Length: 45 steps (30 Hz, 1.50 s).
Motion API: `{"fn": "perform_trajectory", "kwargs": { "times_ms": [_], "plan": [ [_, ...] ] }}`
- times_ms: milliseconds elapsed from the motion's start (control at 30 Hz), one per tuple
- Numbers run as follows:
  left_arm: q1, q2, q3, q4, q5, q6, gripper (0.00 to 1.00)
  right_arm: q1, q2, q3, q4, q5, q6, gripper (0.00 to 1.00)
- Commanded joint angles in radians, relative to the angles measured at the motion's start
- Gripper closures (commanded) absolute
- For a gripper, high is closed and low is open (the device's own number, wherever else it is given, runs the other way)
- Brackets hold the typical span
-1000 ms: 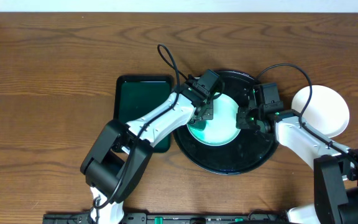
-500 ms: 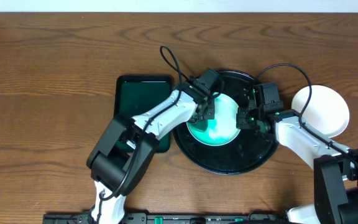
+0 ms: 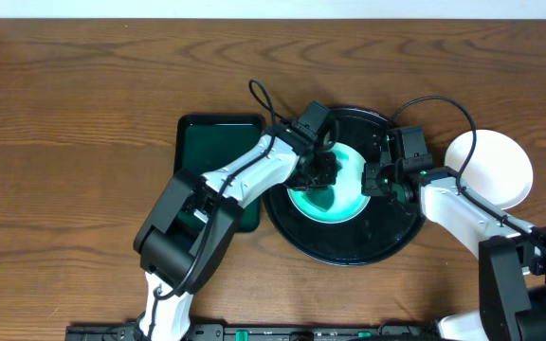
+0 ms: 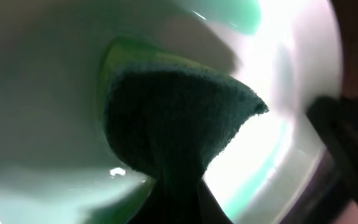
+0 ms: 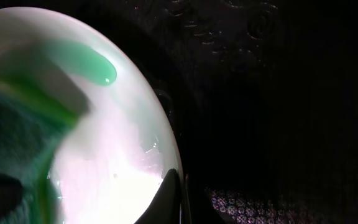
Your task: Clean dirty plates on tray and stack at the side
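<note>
My left gripper is clamped on the sponge, which is down on the plate. The plate sits toward 9 o'clock in the tray. My right gripper is at the plate's 3 o'clock rim; it is clenched shut. A green smear shows.

Robotics lab, by the look: two cabled robot arms at a wood-grain table, white wall along the frame's top.

plate on tray: white, pale mint tint
smear: glossy green
sponge: dark green
tray: black, fine embossed texture
side plate: plain white
small tray: dark green
table: brown wood grain
</note>
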Motion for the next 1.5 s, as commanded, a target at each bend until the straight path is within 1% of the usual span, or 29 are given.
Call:
{"fn": "perform_trajectory", "kwargs": {
  "times_ms": [0,100,200,233,433,533,833,933,1100,1200,1300,1400,1467],
  "plan": [
    [-0.033,-0.049,-0.009,0.018,0.117,0.022,0.93,0.01,0.01,-0.002,0.004,-0.021,-0.009,0.99],
    [-0.033,-0.129,-0.009,0.028,0.047,0.022,0.93,0.01,0.01,-0.002,0.004,-0.021,-0.009,0.99],
    [-0.033,-0.204,-0.01,0.024,-0.095,0.021,0.93,0.01,0.01,-0.002,0.004,-0.028,-0.008,0.99],
    [-0.033,-0.231,-0.01,0.02,-0.174,0.021,0.93,0.01,0.01,-0.002,0.004,-0.034,-0.008,0.99],
    [-0.033,-0.23,-0.03,-0.003,-0.369,0.021,0.93,0.011,0.01,-0.002,0.005,-0.033,-0.008,0.99],
    [-0.033,-0.202,-0.05,-0.002,-0.407,0.021,0.93,0.011,0.01,-0.002,0.005,-0.033,-0.008,0.99],
    [-0.034,-0.053,-0.051,-0.002,-0.403,0.021,0.93,0.033,0.01,-0.002,0.015,-0.032,-0.009,0.99],
    [-0.034,-0.008,-0.051,-0.002,-0.346,0.021,0.92,0.034,0.01,-0.002,0.015,-0.032,-0.009,0.99],
    [-0.034,0.023,-0.051,-0.002,-0.11,0.021,0.93,0.035,0.01,-0.002,0.016,-0.032,-0.009,0.99],
    [-0.034,0.023,-0.051,0.009,0.005,0.021,0.93,0.035,0.01,-0.002,0.016,-0.032,-0.009,0.99],
    [-0.034,0.023,-0.051,0.045,0.106,0.021,0.93,0.035,0.01,-0.002,0.016,-0.032,-0.009,0.99],
    [-0.034,0.02,-0.051,0.116,0.215,0.021,0.93,0.035,0.01,-0.002,0.016,-0.032,-0.009,0.99],
    [-0.032,0.014,-0.046,0.148,0.259,0.013,0.93,0.035,0.01,-0.002,0.015,-0.032,-0.009,0.99]
  ]
}}
